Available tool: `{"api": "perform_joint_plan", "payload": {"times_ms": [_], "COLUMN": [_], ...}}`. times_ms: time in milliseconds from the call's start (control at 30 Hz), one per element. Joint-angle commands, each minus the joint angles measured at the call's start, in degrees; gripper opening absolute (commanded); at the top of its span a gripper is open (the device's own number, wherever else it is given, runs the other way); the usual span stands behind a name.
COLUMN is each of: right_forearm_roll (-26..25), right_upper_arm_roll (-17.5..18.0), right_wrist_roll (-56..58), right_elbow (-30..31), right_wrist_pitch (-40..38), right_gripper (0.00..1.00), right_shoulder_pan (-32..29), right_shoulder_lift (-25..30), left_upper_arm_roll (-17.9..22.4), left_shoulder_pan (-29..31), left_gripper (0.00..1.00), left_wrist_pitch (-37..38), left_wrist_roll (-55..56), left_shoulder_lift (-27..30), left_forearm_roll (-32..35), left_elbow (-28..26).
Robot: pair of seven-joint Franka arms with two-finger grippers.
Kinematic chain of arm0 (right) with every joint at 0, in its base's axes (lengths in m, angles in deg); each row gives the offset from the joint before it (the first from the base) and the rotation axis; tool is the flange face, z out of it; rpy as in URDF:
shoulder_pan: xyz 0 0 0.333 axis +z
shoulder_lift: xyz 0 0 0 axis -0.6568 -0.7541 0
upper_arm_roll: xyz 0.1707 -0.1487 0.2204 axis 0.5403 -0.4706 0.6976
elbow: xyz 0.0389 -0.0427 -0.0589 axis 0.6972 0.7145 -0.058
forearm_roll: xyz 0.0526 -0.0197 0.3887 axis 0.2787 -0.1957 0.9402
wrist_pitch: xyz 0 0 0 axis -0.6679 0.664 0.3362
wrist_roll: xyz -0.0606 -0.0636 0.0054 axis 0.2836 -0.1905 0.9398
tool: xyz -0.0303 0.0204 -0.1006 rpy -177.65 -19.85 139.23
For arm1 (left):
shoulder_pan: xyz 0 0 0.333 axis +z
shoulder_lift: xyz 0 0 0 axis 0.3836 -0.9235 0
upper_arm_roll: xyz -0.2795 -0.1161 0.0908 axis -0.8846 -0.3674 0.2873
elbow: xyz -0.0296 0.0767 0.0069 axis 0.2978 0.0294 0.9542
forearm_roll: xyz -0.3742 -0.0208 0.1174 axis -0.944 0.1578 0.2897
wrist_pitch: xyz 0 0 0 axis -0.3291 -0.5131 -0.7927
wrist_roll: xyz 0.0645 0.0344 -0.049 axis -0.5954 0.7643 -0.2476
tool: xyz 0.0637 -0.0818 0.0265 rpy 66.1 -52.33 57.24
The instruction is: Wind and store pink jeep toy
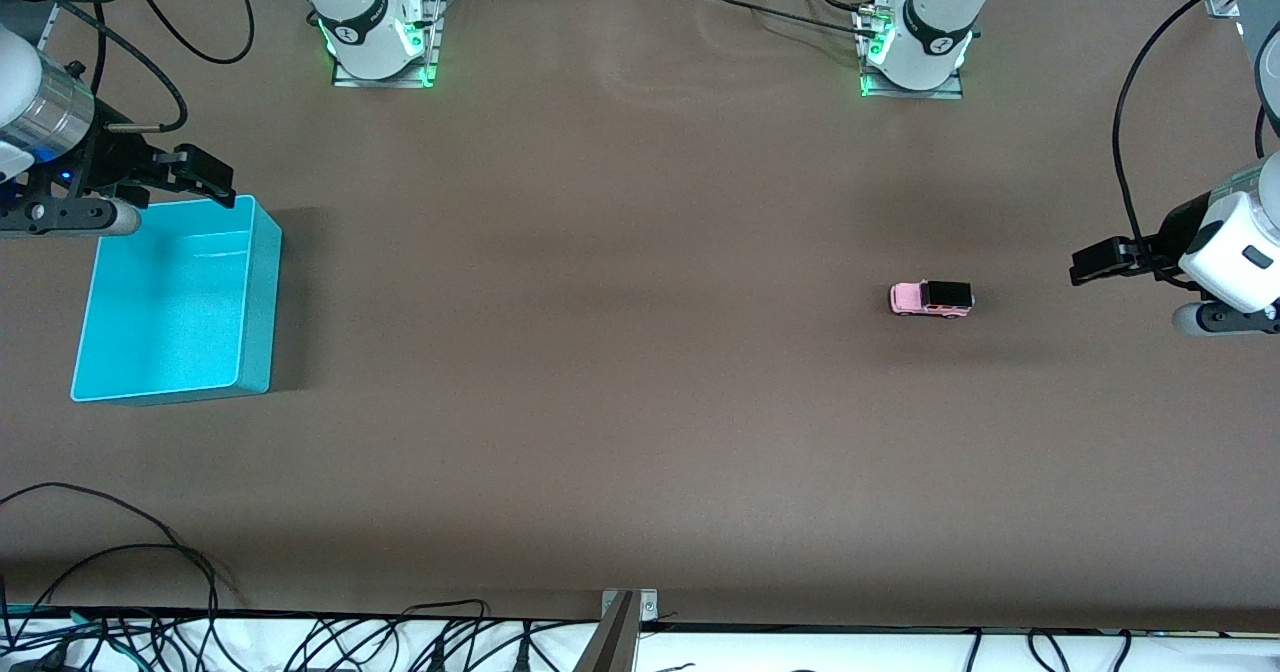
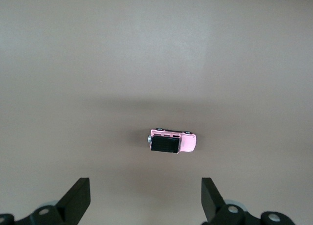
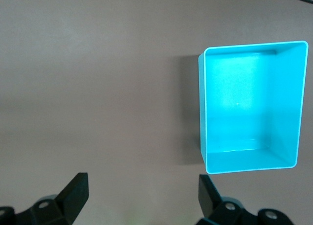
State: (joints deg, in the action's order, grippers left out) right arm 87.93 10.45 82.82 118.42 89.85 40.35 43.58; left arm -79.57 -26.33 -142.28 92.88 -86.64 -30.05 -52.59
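The pink jeep toy [image 1: 931, 298] stands on its wheels on the brown table toward the left arm's end; it also shows in the left wrist view [image 2: 172, 142]. My left gripper [image 1: 1087, 262] hangs in the air beside the jeep, toward the table's end, open and empty [image 2: 144, 188]. The turquoise bin [image 1: 262, 282] stands empty at the right arm's end, and it also shows in the right wrist view [image 3: 202, 112]. My right gripper [image 1: 207, 177] is up in the air by the bin's corner farthest from the front camera, open and empty [image 3: 142, 186].
The two arm bases [image 1: 378, 27] [image 1: 915, 37] stand along the table edge farthest from the front camera. Black cables [image 1: 300, 642] lie off the edge nearest to that camera. Bare brown table [image 1: 600, 302] stretches between the bin and the jeep.
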Motion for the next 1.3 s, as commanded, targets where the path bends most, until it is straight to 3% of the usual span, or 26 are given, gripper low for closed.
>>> {"api": "perform_joint_plan", "payload": {"times_ms": [0, 1267], "right_forearm_roll": [-0.13, -0.57], "right_upper_arm_roll": [-0.01, -0.53], "right_wrist_roll": [-0.17, 0.45], "right_elbow": [0.68, 0.34], "right_wrist_pitch": [1.32, 3.26], "right_gripper": [1.00, 1.00], "right_shoulder_pan": [-0.26, -1.23], "right_shoulder_lift": [0.69, -0.45], "left_upper_arm_roll": [0.28, 0.28], "left_shoulder_pan": [-0.09, -0.09], "left_gripper": [1.00, 1.00], "left_wrist_pitch": [0.20, 0.20], "left_wrist_roll": [-0.99, -0.99], "left_shoulder_lift": [-0.55, -0.55], "left_forearm_roll": [-1.31, -1.22], "left_elbow": [1.41, 1.32]}}
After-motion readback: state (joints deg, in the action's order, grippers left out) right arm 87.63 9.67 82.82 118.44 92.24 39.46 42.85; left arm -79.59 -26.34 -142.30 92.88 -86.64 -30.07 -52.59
